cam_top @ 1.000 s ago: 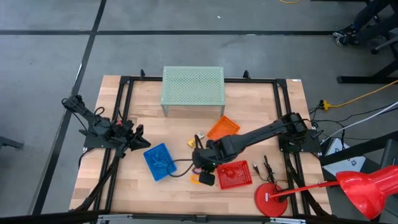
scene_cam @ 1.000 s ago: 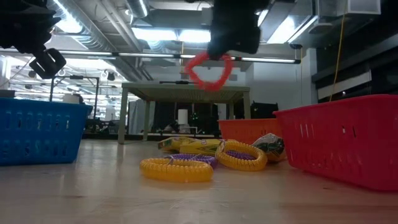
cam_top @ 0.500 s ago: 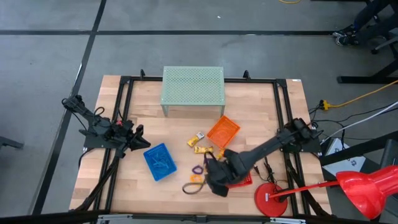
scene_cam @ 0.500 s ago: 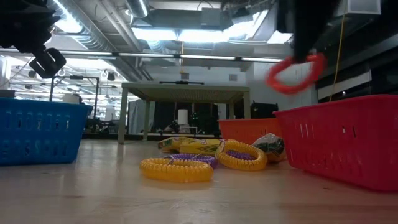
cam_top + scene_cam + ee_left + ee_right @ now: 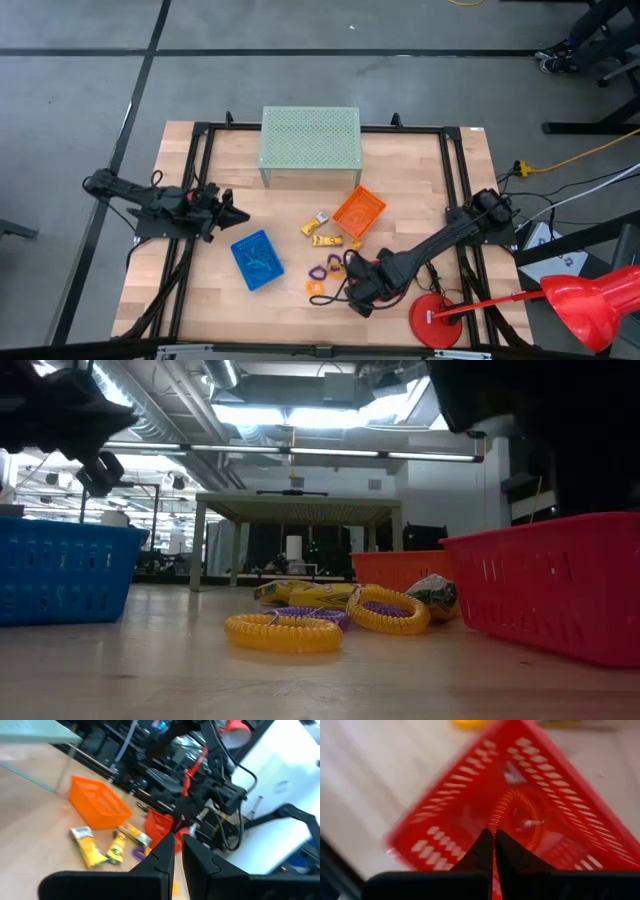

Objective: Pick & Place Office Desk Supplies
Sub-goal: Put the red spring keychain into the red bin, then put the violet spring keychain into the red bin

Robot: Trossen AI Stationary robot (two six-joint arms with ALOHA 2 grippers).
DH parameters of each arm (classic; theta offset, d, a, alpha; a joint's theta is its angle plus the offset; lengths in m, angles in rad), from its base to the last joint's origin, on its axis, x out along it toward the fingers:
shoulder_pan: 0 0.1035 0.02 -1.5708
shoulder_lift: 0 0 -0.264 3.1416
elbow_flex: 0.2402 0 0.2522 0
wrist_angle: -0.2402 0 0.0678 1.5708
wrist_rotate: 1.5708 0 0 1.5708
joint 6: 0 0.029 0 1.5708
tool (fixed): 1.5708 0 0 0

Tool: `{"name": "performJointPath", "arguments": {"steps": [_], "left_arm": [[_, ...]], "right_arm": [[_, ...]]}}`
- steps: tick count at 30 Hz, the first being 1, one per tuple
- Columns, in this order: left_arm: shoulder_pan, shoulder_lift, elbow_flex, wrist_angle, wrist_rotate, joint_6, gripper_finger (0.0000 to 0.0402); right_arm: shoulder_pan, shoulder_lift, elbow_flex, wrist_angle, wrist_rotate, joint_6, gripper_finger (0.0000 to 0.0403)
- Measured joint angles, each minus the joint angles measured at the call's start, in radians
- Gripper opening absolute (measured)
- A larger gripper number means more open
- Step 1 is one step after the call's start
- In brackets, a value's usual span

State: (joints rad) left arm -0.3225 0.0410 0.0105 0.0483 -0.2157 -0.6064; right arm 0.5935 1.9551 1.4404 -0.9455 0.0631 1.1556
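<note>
Right arm reaching low across table front, right gripper (image 5: 362, 297) hanging directly over red basket (image 5: 520, 815). Fingers (image 5: 485, 847) pressing together, pinching red coil loop (image 5: 517, 817), loop dangling straight down into basket. Release looking like next move. Left gripper (image 5: 232, 213) waiting beside blue basket (image 5: 254, 260), fingers nearly closed, empty. Yellow loops (image 5: 283, 631) lying mid-table, nearer right arm.

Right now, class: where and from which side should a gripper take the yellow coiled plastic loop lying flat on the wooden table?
Pinch the yellow coiled plastic loop across its band, on the arc nearest the low camera. Come straight down, one finger inside the hole and one outside. It lies flat, and a purple loop crowds its far side.
</note>
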Motion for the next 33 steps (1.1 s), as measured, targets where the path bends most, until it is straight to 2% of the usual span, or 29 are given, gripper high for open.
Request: {"name": "performJointPath", "arguments": {"steps": [3,6,11,15,18,22,27,33], "left_arm": [[0.049,0.0,0.0,0.0,0.0,0.0,0.0031],[0.087,0.0,0.0,0.0,0.001,0.0,0.0031],[0.132,0.0,0.0,0.0,0.001,0.0,0.0031],[0.159,0.0,0.0,0.0,0.001,0.0,0.0031],[0.177,0.0,0.0,0.0,0.001,0.0,0.0031],[0.199,-0.007,0.0,0.0,0.001,0.0,0.0031],[0.211,-0.04,0.0,0.0,0.0,0.0,0.0031],[0.21,-0.04,0.0,-0.002,0.001,0.0,0.0031]], "right_arm": [[0.003,-0.02,-0.033,0.0,-0.042,0.011,0.0021],[-0.003,-0.045,-0.045,0.001,-0.122,-0.005,0.0075],[-0.005,-0.073,-0.05,0.0,-0.083,-0.028,0.0179],[-0.014,-0.097,-0.031,0.003,-0.051,-0.066,0.0216],[-0.04,-0.136,-0.009,0.048,0.027,-0.104,0.0216],[-0.098,-0.168,-0.004,0.141,0.112,-0.161,0.0196],[-0.19,-0.135,-0.002,0.313,0.06,-0.329,0.0164],[-0.266,-0.048,-0.003,0.368,-0.062,-0.446,0.0146]]}}
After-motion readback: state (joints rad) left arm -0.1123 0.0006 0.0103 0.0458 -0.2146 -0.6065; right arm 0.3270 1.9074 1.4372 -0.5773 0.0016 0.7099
